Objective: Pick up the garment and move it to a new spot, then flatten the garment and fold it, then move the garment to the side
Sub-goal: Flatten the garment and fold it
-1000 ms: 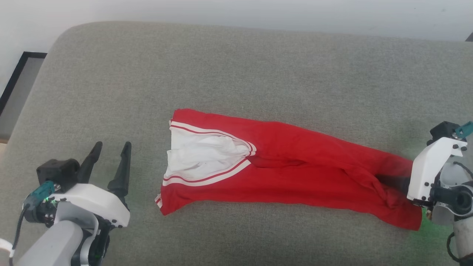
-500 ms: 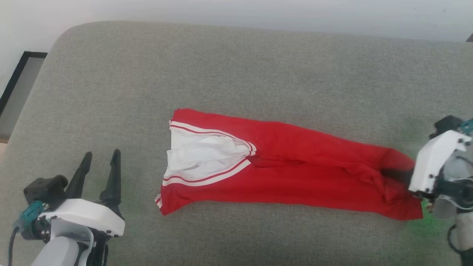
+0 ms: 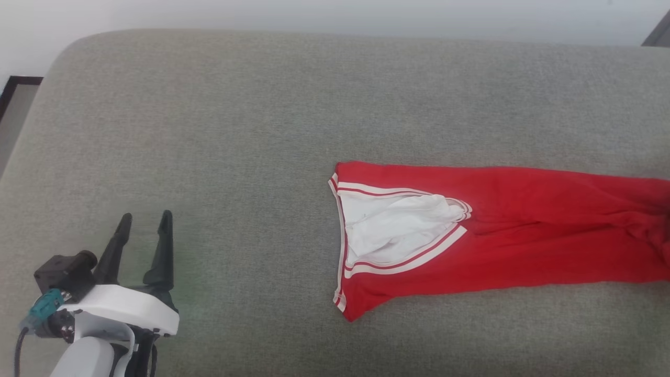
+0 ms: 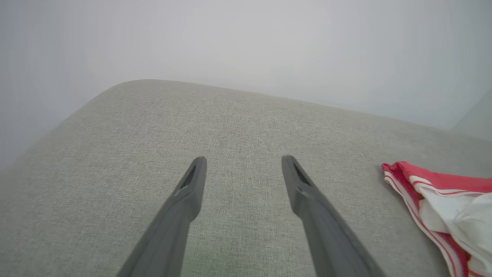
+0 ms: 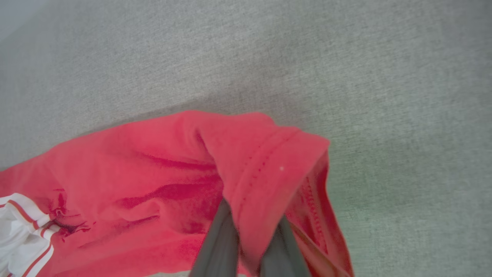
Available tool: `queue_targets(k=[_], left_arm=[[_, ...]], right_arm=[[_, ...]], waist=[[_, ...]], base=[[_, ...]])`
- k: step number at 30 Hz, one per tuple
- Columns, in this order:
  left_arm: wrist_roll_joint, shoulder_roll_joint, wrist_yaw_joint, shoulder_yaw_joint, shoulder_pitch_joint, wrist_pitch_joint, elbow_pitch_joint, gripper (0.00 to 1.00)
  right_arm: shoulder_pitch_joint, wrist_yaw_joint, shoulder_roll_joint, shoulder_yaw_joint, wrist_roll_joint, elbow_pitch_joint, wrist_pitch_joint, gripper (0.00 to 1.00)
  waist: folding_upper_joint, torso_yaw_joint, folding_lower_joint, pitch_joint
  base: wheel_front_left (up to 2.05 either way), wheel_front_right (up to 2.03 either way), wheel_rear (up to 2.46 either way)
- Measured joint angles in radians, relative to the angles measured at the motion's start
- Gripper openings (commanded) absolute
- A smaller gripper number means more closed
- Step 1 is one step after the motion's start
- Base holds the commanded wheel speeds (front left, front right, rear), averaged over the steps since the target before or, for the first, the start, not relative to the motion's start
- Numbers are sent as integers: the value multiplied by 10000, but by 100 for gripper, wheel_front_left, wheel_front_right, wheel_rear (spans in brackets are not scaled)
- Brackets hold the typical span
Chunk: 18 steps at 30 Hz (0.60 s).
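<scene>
The garment (image 3: 502, 246) lies stretched out long and narrow on the grey cushion (image 3: 261, 131). Its white sleeve (image 3: 398, 230) and striped trim face the robot's left, and its red body runs off toward the robot's right. A second ago it lay nearer the middle. It has since slid well to the right, by more than the small turn of the head camera would explain. From here it looks like the move to a new spot is under way, with the flattening and folding still to come.

The right pincer (image 5: 251, 227) is what drags it. Its two dark fingers are pressed together on a bunched fold of the red hem, and the cloth humps up over them. The pull has left the shirt in a fairly flat strip with some creases along its length.

The left pincer (image 3: 146, 215) waits low at the robot's left with its fingers spread, holding nothing, well apart from the sleeve end.

Around it the cushion is bare fabric, with a pale wall (image 3: 314, 13) behind and a dark frame (image 3: 15, 84) off the left corner. I see nothing in the shirt's path. My worry is the cushion's right edge, which I cannot see.
</scene>
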Motion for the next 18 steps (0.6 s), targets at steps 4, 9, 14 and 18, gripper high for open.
queue_targets(k=[4, 9, 14, 18], left_arm=[[176, -150, -151, 117, -15, 2, 92, 100], [265, -245, -309, 366, -14, 0, 146, 100], [362, -368, -397, 506, -4, 0, 159, 100], [502, -410, -445, 560, -4, 0, 190, 100]], right_arm=[[-301, 2, 40, -136, -232, 247, -48, 0], [-376, 0, 566, 215, 201, -554, 293, 0], [86, 0, 1208, 972, 926, -2345, 830, 0], [353, 0, 1795, 1776, 1202, -3530, 943, 0]], waist=[[0, -118, 0, 57], [0, -272, 0, 51], [0, -371, 0, 37], [0, -360, 0, 43]], base=[[0, 0, 0], [0, 0, 0], [0, 0, 0], [0, 0, 0]])
